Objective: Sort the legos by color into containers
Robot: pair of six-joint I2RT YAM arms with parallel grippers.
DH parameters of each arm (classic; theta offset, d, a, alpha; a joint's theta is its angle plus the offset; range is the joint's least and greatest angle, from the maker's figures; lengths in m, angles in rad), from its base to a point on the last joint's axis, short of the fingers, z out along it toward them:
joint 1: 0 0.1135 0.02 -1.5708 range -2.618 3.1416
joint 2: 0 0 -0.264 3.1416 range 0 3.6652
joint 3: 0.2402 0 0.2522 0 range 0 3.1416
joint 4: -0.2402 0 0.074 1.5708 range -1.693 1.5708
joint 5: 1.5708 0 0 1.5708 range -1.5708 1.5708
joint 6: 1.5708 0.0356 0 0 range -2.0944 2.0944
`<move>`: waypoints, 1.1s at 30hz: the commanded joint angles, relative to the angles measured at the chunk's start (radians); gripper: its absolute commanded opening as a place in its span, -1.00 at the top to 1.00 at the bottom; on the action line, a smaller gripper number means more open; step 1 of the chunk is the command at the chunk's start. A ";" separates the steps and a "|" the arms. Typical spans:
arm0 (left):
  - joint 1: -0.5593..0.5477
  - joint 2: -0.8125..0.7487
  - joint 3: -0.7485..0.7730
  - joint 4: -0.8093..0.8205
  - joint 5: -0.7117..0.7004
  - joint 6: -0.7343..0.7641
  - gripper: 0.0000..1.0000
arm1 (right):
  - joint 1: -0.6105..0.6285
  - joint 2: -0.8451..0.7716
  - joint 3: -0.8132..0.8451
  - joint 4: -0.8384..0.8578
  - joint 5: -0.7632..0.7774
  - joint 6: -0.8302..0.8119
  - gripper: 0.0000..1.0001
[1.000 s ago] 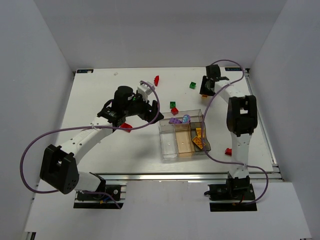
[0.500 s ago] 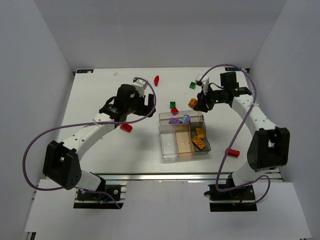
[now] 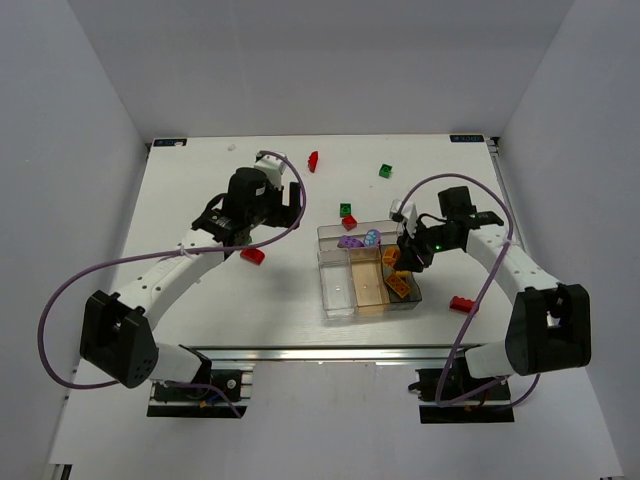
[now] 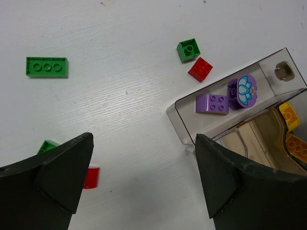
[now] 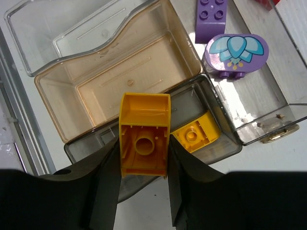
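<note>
Half a second ago the right tool (image 5: 144, 160) hung beyond the far edge of the tray (image 3: 333, 303); it has since swung in over the tray's right side. The left arm has barely shifted.

The right tool is clamped on a yellow-orange brick (image 5: 144, 139), one finger on each long side. The brick's hollow underside faces the wrist camera, so its studs point down toward the tray. Its long axis runs along the fingers, top to bottom in the wrist view. It hangs over the smoky grey compartment (image 5: 91, 143), near the wall shared with the amber compartment (image 5: 115, 86). Another yellow brick (image 5: 194, 136) lies in the grey compartment, just beside the held one in that view.

The wide compartment holds a lilac brick (image 4: 212, 103) and the lilac rounded piece (image 4: 243, 91), which carries a flower print — the two touch.

The left tool (image 4: 144, 165) is spread wide above the white worktop (image 3: 200, 320), with nothing between its fingers. A long green brick (image 4: 46, 66) lies flat there with its hollow underside up and its long axis left to right in the wrist view. A small green brick (image 4: 187, 50) and a red brick (image 4: 200, 69) sit just outside the tray's far corner.
</note>
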 commanded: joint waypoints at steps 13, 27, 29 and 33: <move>0.002 -0.033 0.025 -0.123 -0.173 -0.184 -0.96 | 0.020 -0.076 -0.076 0.128 0.075 0.043 -0.27; 0.048 0.166 0.049 -0.562 -0.405 -0.794 -0.35 | -0.024 -0.427 -0.247 0.570 0.490 0.528 -0.79; 0.060 0.199 0.054 -0.565 -0.416 -0.837 -0.27 | -0.049 -0.439 -0.261 0.570 0.480 0.546 -0.78; 0.070 0.236 0.080 -0.574 -0.482 -0.956 -0.50 | -0.097 -0.446 -0.263 0.570 0.484 0.562 -0.78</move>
